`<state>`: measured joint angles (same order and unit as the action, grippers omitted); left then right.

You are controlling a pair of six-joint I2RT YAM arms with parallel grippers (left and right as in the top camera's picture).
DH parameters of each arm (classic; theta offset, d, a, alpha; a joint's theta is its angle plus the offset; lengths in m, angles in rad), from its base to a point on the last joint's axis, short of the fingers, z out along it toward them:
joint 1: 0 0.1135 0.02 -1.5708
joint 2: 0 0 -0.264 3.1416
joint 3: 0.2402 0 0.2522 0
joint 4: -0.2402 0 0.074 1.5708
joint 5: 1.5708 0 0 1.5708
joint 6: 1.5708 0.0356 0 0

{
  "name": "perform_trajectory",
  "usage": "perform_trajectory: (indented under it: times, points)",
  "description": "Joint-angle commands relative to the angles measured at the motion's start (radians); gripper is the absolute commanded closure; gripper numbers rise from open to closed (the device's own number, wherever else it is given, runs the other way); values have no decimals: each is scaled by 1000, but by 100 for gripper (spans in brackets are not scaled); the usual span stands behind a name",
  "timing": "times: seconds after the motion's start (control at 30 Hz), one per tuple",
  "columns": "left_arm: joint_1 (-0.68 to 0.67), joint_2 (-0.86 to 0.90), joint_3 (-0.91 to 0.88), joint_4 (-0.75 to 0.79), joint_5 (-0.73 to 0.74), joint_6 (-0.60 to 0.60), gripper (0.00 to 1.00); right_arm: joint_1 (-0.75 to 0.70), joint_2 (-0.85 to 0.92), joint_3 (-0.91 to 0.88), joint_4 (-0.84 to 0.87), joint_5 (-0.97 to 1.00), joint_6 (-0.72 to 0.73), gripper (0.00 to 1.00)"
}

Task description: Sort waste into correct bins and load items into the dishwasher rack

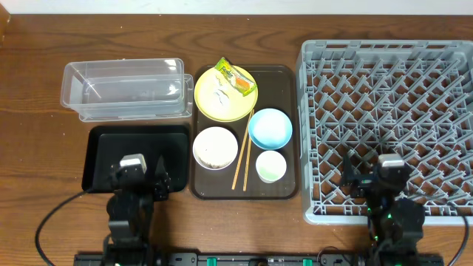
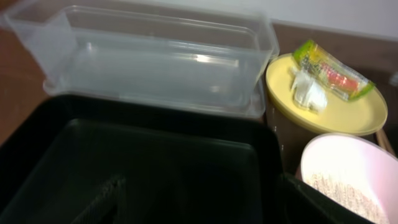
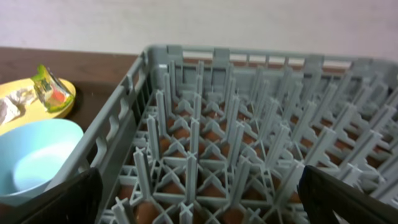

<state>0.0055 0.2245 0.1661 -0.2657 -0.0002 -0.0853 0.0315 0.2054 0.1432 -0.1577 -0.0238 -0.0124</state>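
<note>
The yellow plate (image 1: 225, 103) on the brown serving tray carries the yellow-green wrapper (image 1: 235, 77) and the white tissue (image 1: 220, 94); all three also show in the left wrist view: plate (image 2: 339, 115), wrapper (image 2: 329, 68), tissue (image 2: 308, 92). The white-pinkish bowl (image 1: 215, 147) holds rice grains (image 2: 339, 190). The chopsticks (image 1: 242, 157), light-blue bowl (image 1: 270, 128) and small cup (image 1: 270, 165) lie beside it. My left gripper (image 1: 139, 177) is open and empty over the black tray (image 1: 103, 148), behind which sits the clear tub (image 1: 122, 89). My right gripper (image 1: 375, 181) is open and empty over the grey rack's (image 1: 388, 81) front.
The brown serving tray (image 1: 288, 188) sits between the black tray and the rack. In the right wrist view the rack's pegs (image 3: 236, 124) stand just under my open fingers (image 3: 202, 199), with the blue bowl (image 3: 37, 155) to the left outside the rack wall.
</note>
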Motion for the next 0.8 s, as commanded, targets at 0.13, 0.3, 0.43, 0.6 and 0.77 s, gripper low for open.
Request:
perform_trajectory:
  times: [0.13, 0.3, 0.43, 0.6, 0.77]
  points:
    - [5, 338, 356, -217, 28, -63, 23, 8, 325, 304, -199, 23, 35, 1]
    - [4, 614, 634, -466, 124, -62, 23, 8, 585, 545, -448, 10, 34, 1]
    - [5, 829, 873, -728, 140, -62, 23, 8, 774, 733, -659, 13, 34, 1]
    - [5, 962, 1005, -848, 212, -66, 23, 8, 912, 867, -774, 3, 35, 1]
    - [4, 992, 1006, -712, 306, -78, 23, 8, 928, 884, -762, -11, 34, 1]
